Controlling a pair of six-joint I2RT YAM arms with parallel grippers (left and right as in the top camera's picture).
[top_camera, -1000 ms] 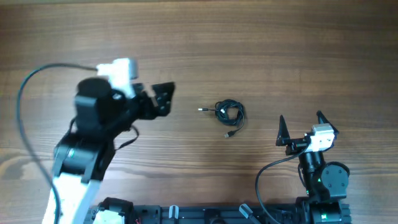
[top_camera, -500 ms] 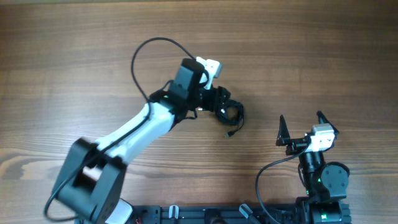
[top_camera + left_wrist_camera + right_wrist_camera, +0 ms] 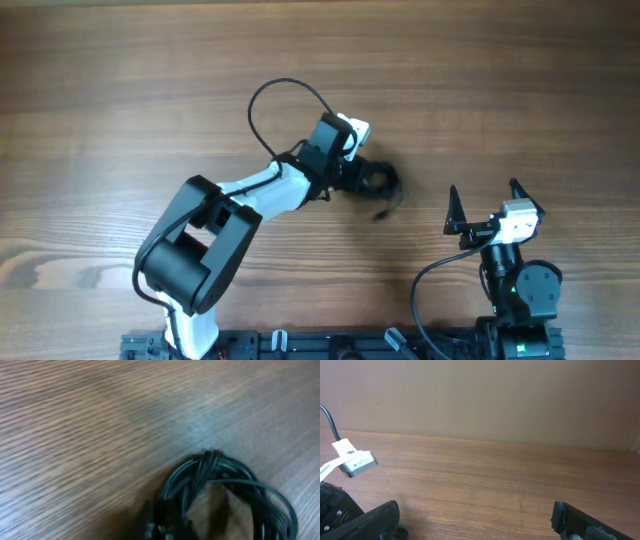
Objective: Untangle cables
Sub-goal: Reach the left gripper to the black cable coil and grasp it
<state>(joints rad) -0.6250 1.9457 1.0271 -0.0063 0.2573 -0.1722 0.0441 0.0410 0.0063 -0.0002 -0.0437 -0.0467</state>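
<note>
A small coil of black cables (image 3: 382, 184) lies on the wooden table, with one loose plug end (image 3: 381, 215) trailing toward the front. My left gripper (image 3: 358, 177) reaches in from the left and is shut on the coil's left side. In the left wrist view the cables (image 3: 220, 475) loom close and blurred, and their strands run down into my dark left gripper (image 3: 167, 527) at the bottom edge. My right gripper (image 3: 483, 190) stands open to the right of the coil, apart from it. In the right wrist view my right gripper (image 3: 477, 522) has only bare wood between its fingers (image 3: 375, 520).
The left arm's own black lead (image 3: 280, 100) arches over the table behind the gripper. The left wrist's white camera block (image 3: 355, 462) shows at the left of the right wrist view. The arms' base rail (image 3: 330, 345) runs along the table's front edge.
The left arm swung right from the table's left side to the coil and its jaws closed on it. The coil has shifted slightly to the right. The right arm has not moved.
</note>
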